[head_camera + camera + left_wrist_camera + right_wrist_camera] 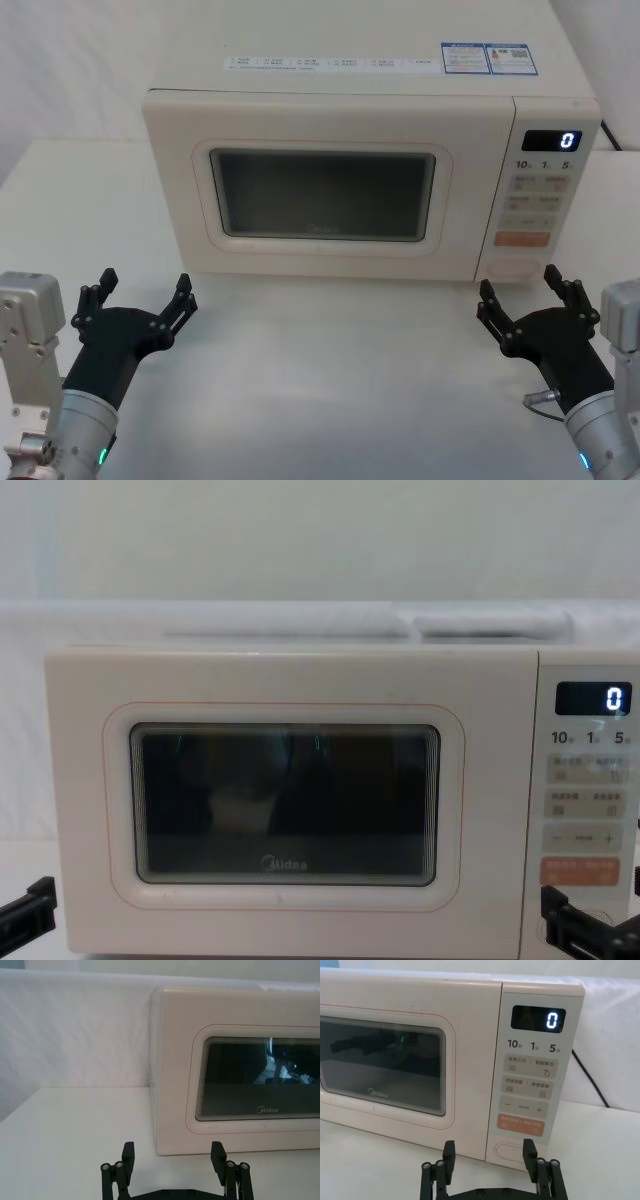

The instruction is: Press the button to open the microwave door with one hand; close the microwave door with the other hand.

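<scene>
Right gripper (520,292): hovering low over the table with fingers spread wide, holding nothing, just in front of the microwave's lower right corner.
Left gripper (142,292): waiting near the table's front left, fingers spread wide too, empty, well short of the door.
Button (510,1150): sitting at the very bottom of the keypad strip, lining up between the right gripper's fingers in the right wrist view, not yet being touched.
Orange key (520,1124): lying directly above the button; risking a wrong press if coming in slightly high.
Spread fingers: possibly straddling the button instead of pushing it.
Microwave door (322,196): looking fully shut, though the latch edge is hard to read.
Microwave (330,100): possibly sliding back under a hard push.
</scene>
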